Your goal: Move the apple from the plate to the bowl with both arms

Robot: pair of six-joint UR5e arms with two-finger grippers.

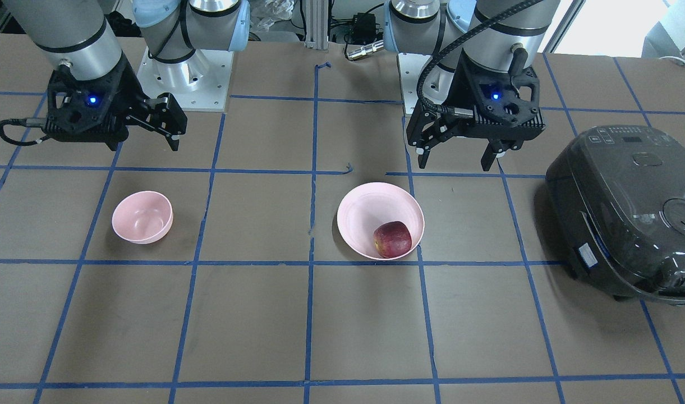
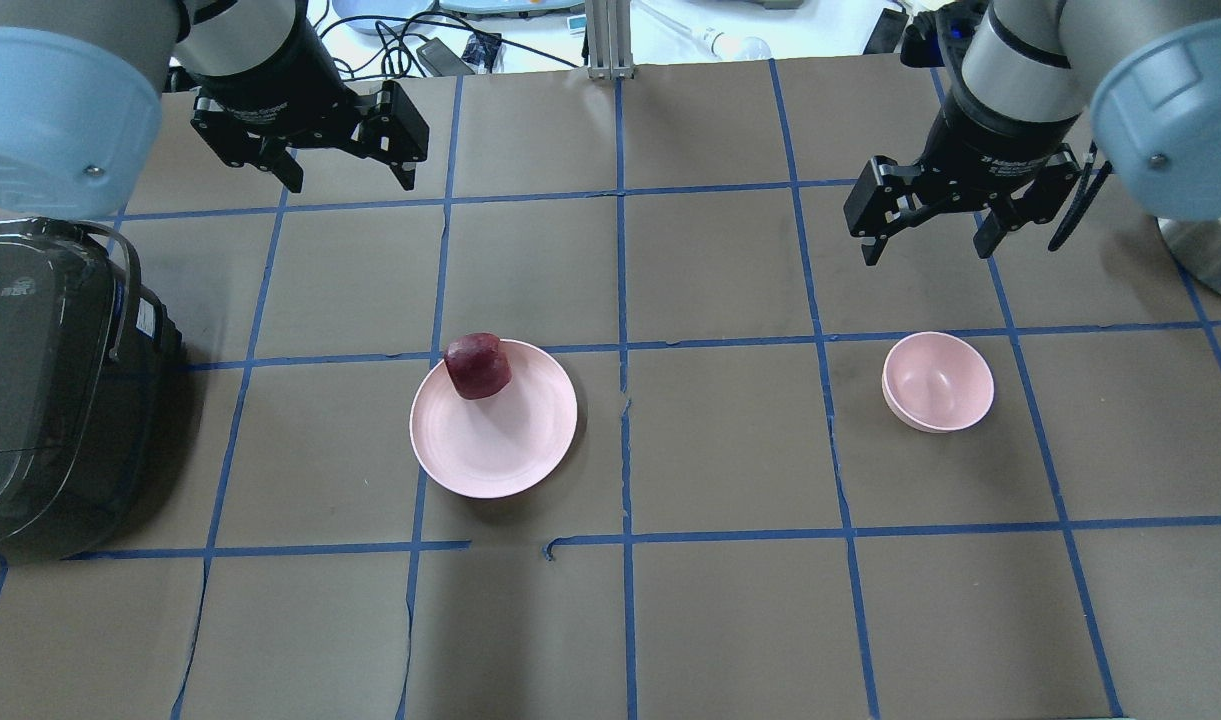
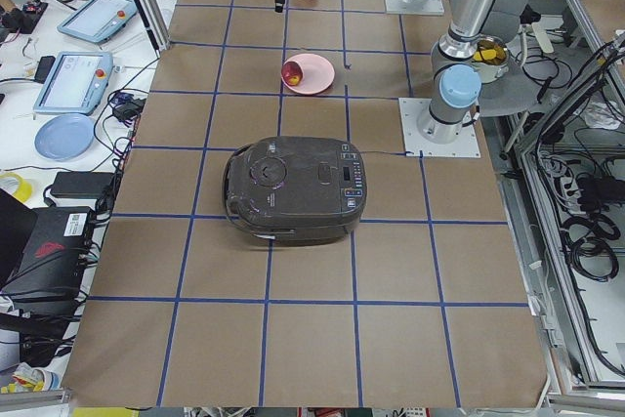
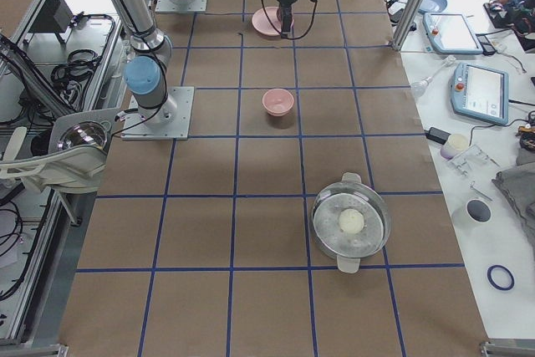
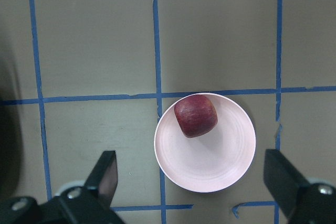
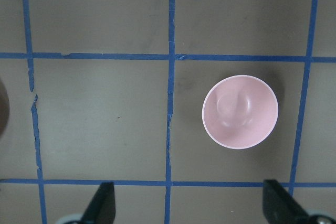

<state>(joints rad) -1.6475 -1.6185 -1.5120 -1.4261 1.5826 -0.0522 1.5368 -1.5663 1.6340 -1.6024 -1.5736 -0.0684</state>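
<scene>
The dark red apple (image 2: 478,365) lies on the far left part of the pale pink plate (image 2: 495,430), near its rim. It also shows in the front view (image 1: 392,239) on the plate (image 1: 370,207), and in the left wrist view (image 5: 196,115) on the plate (image 5: 210,161). The small pink bowl (image 2: 938,380) stands empty to the right; it shows in the right wrist view (image 6: 240,111) and the front view (image 1: 142,216). My left gripper (image 2: 350,180) hangs open and empty, high above the table beyond the plate. My right gripper (image 2: 928,250) hangs open and empty beyond the bowl.
A dark grey rice cooker (image 2: 40,380) sits at the table's left end, close to the plate. A metal pot with a glass lid (image 4: 351,223) stands at the right end. Blue tape lines grid the brown table top (image 2: 730,600).
</scene>
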